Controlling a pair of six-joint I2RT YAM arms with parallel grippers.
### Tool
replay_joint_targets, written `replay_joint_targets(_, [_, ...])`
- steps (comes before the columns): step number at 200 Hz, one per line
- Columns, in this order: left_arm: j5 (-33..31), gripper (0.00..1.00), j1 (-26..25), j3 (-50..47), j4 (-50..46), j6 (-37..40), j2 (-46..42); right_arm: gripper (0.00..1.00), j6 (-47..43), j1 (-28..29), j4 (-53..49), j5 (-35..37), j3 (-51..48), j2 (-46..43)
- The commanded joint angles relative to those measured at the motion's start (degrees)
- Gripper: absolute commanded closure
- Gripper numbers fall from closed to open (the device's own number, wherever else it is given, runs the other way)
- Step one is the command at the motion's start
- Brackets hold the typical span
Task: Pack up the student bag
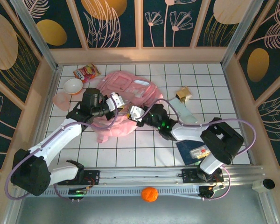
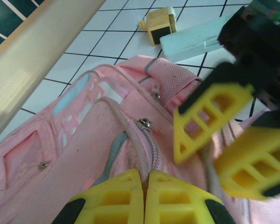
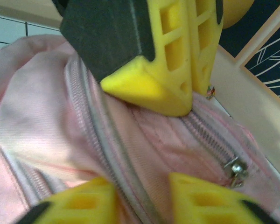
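Note:
The student bag (image 1: 130,88), light pink, lies flat in the middle of the tiled table. Both grippers meet over its middle. My left gripper (image 1: 122,108) (image 2: 146,179) is shut on the bag's grey-piped zipper edge, just below a metal zipper pull (image 2: 144,124). My right gripper (image 1: 130,113) (image 3: 142,196) faces it, its jaws closed down to a narrow gap with the bag's piping and a fold of the fabric (image 3: 144,154) between them. Each wrist view shows the other gripper's yellow fingers close by: the right fingers (image 2: 210,121), the left fingers (image 3: 177,70).
A white case (image 1: 184,112) (image 2: 191,42) and a small tan box (image 1: 183,93) (image 2: 161,25) lie right of the bag. A snack packet (image 1: 86,72), a bowl (image 1: 73,86) and a pink item (image 1: 61,99) sit at the left. A dark booklet (image 1: 191,151) lies front right; wooden walls enclose the table.

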Motion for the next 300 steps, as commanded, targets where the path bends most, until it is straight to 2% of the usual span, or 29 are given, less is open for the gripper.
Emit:
replay_joint_targets(1, [9.64, 1.00, -0.71, 2.68, 3.13, -0.86, -0.33, 1.00, -0.37, -1.66, 1.97, -1.25, 3.06, 0.68])
replay_joint_targets(5, [8.96, 0.99, -0.71, 2.61, 2.57, -0.62, -0.43, 1.00, -0.27, -1.85, 2.16, -1.94, 2.89, 0.34])
replay_joint_targets(12, [7.59, 0.85, -0.71, 2.75, 1.41, -0.03, -0.65, 1.00, -0.15, -2.32, 2.06, -3.71, 2.54, -0.29])
replay_joint_targets(29, [4.38, 0.34, -0.60, 2.80, -0.60, 0.62, -2.07, 1.00, 1.15, -3.92, 1.09, -7.17, 2.42, -1.85])
replay_joint_targets(34, [4.00, 0.23, -0.57, 2.68, -0.79, 0.53, -2.60, 1.00, 1.37, -4.23, 0.59, -7.73, 2.38, -2.15])
replay_joint_targets(41, [3.94, 0.15, -0.54, 2.52, -1.15, 0.27, -3.25, 1.00, 1.45, -4.63, 0.17, -8.38, 2.35, -2.59])
replay_joint_targets(51, [4.84, 0.10, -0.55, 2.57, -2.32, 1.13, -3.65, 1.00, 1.27, -4.80, -0.45, -8.87, 2.33, -3.10])
replay_joint_targets(76, [7.27, 0.08, -0.58, 2.59, -6.09, 4.40, -2.13, 1.00, 1.22, -5.17, -0.79, -9.84, 2.42, -4.02])
replay_joint_targets(109, [2.55, 0.07, -0.67, 1.77, -5.16, 6.27, -0.23, 1.00, 1.32, -5.25, -1.53, -11.21, 2.77, -4.58])
replay_joint_targets(131, [-3.78, 0.10, -0.71, 0.95, -1.22, 5.63, 1.39, 1.00, 0.97, -5.26, -2.13, -12.60, 3.01, -4.97])
replay_joint_targets(153, [-4.40, 0.23, -0.69, 1.07, 1.43, 4.76, 3.85, 1.00, 0.51, -5.33, -2.46, -13.63, 2.96, -5.39])
replay_joint_targets(177, [-3.81, 0.50, -0.75, 1.81, 1.43, 4.51, 6.07, 1.00, 0.60, -5.26, -1.66, -14.04, 2.28, -6.56])
replay_joint_targets(190, [-2.79, 0.74, -0.69, 1.60, 1.41, 4.72, 5.98, 1.00, 0.73, -5.38, -1.10, -14.00, 1.60, -7.46])
replay_joint_targets(201, [-1.09, 1.00, -0.71, 1.70, 0.71, 4.57, 5.41, 1.00, 1.58, -5.63, -0.66, -13.74, 0.73, -8.52])
replay_joint_targets(214, [1.13, 1.00, -0.71, 1.38, 0.49, 3.48, 4.34, 1.00, 3.65, -6.44, 0.22, -13.56, -0.80, -9.98])
replay_joint_targets(222, [3.01, 1.00, -0.74, 0.89, 0.51, 3.05, 3.29, 0.88, 5.55, -6.89, 0.05, -13.44, -1.81, -11.53])
replay_joint_targets(233, [3.77, 1.00, -0.71, -0.45, 2.23, 0.46, 1.60, 0.67, 8.67, -7.03, -3.15, -12.67, -2.57, -14.48])
replay_joint_targets(250, [1.53, 1.00, -0.69, -2.74, 5.48, -4.22, -0.58, 0.54, 17.86, -7.00, -7.42, -11.69, -4.14, -19.07])
replay_joint_targets(274, [1.42, 1.00, -0.63, -3.07, 6.19, -7.12, -1.74, 0.47, 30.37, -7.65, -13.19, -6.65, -8.47, -25.30])
replay_joint_targets(300, [2.54, 1.00, -0.21, -1.36, 6.14, -10.08, -1.43, 0.48, 45.07, -12.03, -22.44, -2.19, -12.08, -30.18])
